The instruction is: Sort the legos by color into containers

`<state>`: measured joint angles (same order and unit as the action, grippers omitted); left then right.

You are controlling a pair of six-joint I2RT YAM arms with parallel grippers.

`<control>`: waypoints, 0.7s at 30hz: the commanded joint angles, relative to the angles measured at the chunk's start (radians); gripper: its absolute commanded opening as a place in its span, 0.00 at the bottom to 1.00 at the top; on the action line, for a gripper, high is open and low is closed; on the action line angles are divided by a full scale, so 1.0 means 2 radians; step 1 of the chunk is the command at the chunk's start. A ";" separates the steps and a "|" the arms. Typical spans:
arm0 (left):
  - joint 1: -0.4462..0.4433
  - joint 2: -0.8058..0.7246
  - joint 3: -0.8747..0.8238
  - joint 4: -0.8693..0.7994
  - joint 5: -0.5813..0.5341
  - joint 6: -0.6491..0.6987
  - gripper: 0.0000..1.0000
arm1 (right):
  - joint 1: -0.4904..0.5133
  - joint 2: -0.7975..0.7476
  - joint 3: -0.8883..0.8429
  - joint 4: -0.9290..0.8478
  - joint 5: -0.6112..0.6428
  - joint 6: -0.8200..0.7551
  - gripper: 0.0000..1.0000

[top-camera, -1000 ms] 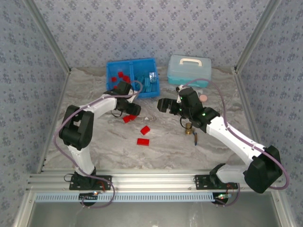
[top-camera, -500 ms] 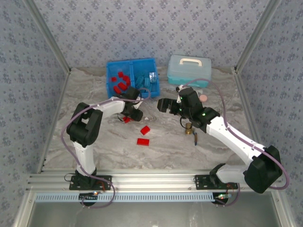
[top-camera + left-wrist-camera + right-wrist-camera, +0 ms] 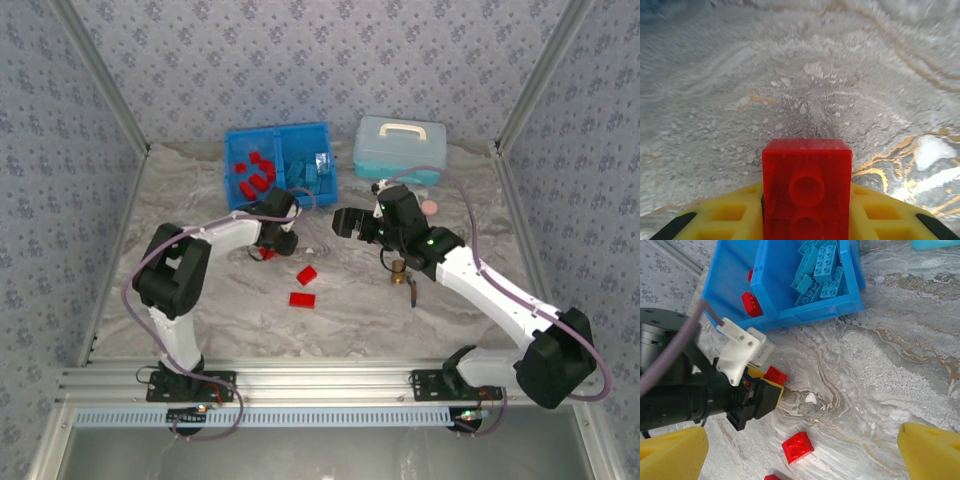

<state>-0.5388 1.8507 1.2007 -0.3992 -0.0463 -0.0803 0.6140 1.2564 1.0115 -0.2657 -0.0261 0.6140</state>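
The bright blue rectangular plastic tray [image 3: 279, 129] is holding small red plastic bricks [image 3: 255, 172] in its left compartment and light blue bricks [image 3: 308, 172] in its right. My left claw [image 3: 278, 240], wider a second ago, is now pinching one red brick [image 3: 806, 185] low over the table [image 3: 350, 330]. My right claw [image 3: 345, 222] is hanging wide open, empty. Two loose red bricks [image 3: 307, 275] are lying nearby, and a small brass fitting [image 3: 400, 272] is standing near my right claw.

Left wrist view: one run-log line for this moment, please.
left gripper: shut on red lego | right gripper: open, empty | loose red legos: two on table
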 commanded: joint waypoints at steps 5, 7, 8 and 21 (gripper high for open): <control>0.028 -0.088 0.040 0.012 -0.008 -0.030 0.33 | 0.003 -0.009 0.003 -0.007 0.002 0.004 1.00; 0.050 -0.091 0.064 0.002 -0.018 -0.045 0.33 | 0.003 -0.009 0.004 -0.006 0.000 0.004 1.00; 0.059 -0.089 0.076 -0.005 -0.025 -0.052 0.33 | 0.003 -0.009 0.004 -0.005 -0.001 0.004 1.00; 0.129 0.073 0.317 -0.089 -0.084 -0.086 0.32 | 0.017 -0.020 -0.012 0.057 -0.028 -0.035 1.00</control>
<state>-0.2932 1.9156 1.7443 -0.4923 -0.1879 -0.2298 0.6342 1.2484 1.0027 -0.2028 -0.0624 0.5869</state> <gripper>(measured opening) 0.341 0.999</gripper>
